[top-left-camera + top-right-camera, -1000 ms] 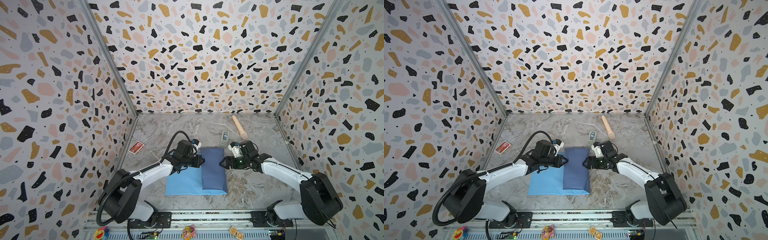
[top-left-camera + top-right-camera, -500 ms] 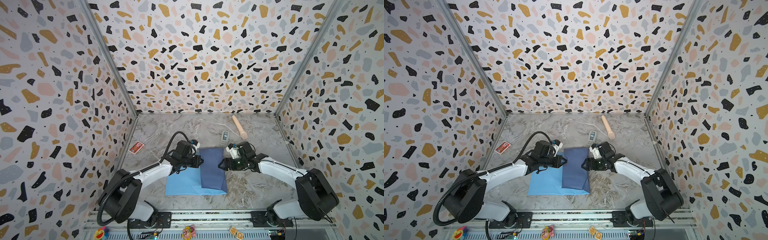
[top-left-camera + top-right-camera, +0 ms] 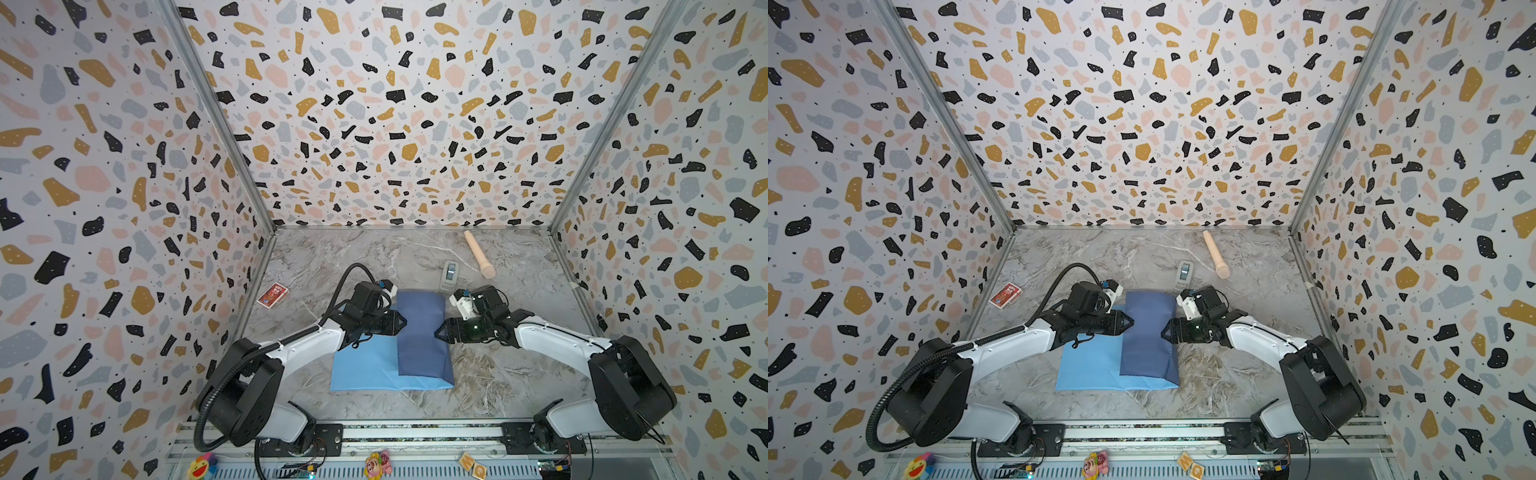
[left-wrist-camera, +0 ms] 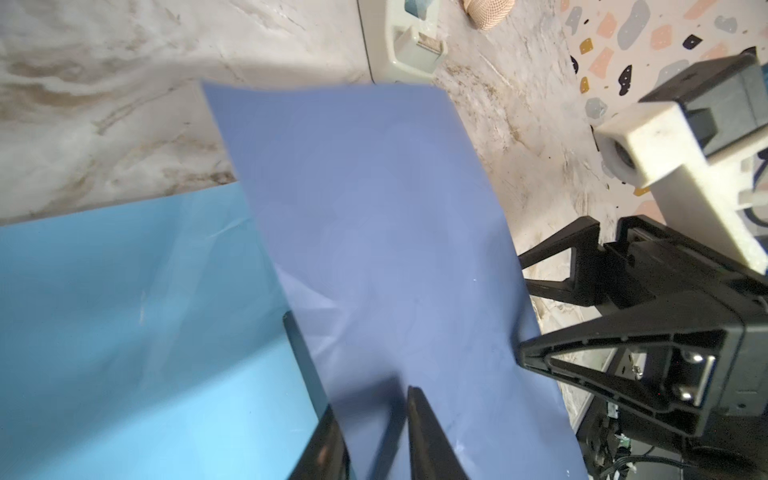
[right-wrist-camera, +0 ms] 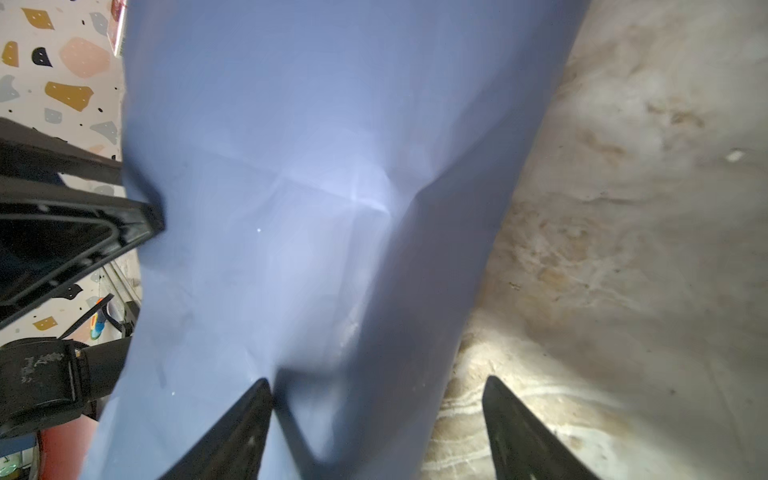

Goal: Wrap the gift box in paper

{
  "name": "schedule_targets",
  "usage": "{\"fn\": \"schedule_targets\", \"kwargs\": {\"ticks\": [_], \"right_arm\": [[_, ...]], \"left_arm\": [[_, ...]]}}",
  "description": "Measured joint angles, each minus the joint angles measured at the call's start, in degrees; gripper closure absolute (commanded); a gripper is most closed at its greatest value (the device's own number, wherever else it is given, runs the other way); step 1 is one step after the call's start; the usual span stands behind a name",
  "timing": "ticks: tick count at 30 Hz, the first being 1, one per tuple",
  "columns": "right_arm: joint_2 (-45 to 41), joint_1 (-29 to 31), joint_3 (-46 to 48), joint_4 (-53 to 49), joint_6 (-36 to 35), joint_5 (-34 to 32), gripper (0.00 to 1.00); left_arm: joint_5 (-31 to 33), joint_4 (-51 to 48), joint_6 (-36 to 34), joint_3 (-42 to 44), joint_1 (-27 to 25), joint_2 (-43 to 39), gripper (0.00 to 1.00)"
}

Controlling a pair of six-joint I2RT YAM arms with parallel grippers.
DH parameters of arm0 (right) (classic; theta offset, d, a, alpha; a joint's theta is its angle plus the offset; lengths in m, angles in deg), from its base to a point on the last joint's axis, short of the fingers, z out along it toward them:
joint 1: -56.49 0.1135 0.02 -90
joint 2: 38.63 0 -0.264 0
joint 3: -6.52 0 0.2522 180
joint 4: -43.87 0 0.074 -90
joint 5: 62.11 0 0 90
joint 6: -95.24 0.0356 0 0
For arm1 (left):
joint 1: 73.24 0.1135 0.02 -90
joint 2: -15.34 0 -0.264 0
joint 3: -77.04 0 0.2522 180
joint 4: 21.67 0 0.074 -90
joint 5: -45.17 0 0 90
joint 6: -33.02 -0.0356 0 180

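Note:
The paper (image 3: pixel 361 370) lies on the table with its light face up. Its darker flap (image 3: pixel 422 332) is folded over from the right into a raised hump, also in a top view (image 3: pixel 1148 332). The gift box is hidden under that flap. My left gripper (image 3: pixel 403 323) (image 3: pixel 1131 323) is at the flap's left edge. In the left wrist view its jaws (image 4: pixel 370 436) stand slightly apart and open, with the flap's edge between them. My right gripper (image 3: pixel 436 332) (image 5: pixel 378 399) is wide open astride the flap's right fold, one finger over paper and one over the table.
A grey tape dispenser (image 3: pixel 449 274) stands just behind the paper. A wooden peg (image 3: pixel 478 259) lies behind it to the right. A small red card pack (image 3: pixel 272 295) sits near the left wall. Patterned walls close in three sides.
My left gripper's jaws, shut on the flap's edge before, have parted. The right gripper has crept a little closer to the flap's right side.

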Motion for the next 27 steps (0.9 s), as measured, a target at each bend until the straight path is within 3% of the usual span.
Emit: {"fn": "schedule_targets", "kwargs": {"ticks": [7, 10, 18, 27], "right_arm": [[0.1, 0.8, 0.4, 1.3, 0.7, -0.2, 0.21], [0.3, 0.9, 0.4, 1.5, 0.8, -0.2, 0.21], [0.4, 1.0, 0.4, 1.5, 0.8, -0.4, 0.22], [1.4, 0.8, -1.7, -0.6, -0.4, -1.1, 0.21]], "left_arm": [[-0.9, 0.2, 4.6, 3.7, 0.0, -3.8, 0.26], [-1.9, 0.6, 6.6, 4.6, -0.4, -4.4, 0.23], [-3.5, 0.6, 8.5, 4.5, -3.4, -1.7, 0.28], [-3.5, -0.9, 8.7, 4.2, -4.1, -0.5, 0.5]]}}
